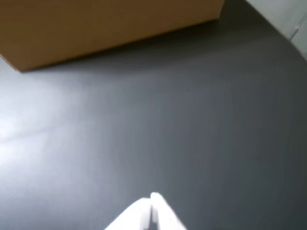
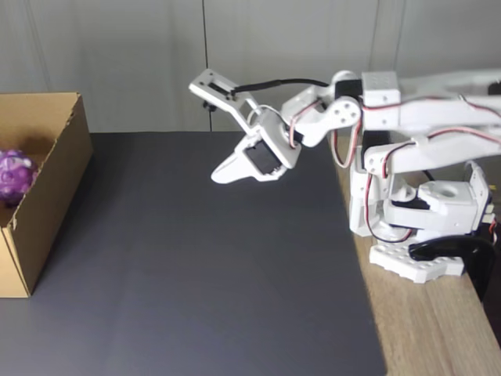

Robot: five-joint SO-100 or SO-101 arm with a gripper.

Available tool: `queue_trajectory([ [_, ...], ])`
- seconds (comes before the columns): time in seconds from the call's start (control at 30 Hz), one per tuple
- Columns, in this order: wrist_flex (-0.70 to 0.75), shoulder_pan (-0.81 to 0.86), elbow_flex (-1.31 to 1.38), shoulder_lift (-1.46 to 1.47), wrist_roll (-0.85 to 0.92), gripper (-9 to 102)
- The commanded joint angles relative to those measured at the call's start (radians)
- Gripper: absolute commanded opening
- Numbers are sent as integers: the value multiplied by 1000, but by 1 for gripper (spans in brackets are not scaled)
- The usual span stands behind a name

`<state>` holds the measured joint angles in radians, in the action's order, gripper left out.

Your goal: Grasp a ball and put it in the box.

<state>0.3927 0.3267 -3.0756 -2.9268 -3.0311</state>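
Sitting inside the open brown cardboard box point(image 2: 47, 196) at the left edge of the fixed view is the ball point(image 2: 16, 174), bumpy, marbled purple and pink. Right of it, dark mat point(image 2: 203, 274) is lying bare. Further right, the white gripper point(image 2: 221, 177) is hanging above the mat, jaws pressed together, grasping nothing.
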Motion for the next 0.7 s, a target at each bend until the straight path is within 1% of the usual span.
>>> queue_trajectory([
  [0.0,81,-11,-49,-156,17,0],
  [0.07,132,-14,-69,-201,23,0],
  [0.2,141,-25,-71,-202,35,0],
  [0.33,213,-46,-71,-202,40,0],
  [0.5,367,-86,-71,-204,54,0],
  [0.67,485,-118,-71,-204,60,0],
])
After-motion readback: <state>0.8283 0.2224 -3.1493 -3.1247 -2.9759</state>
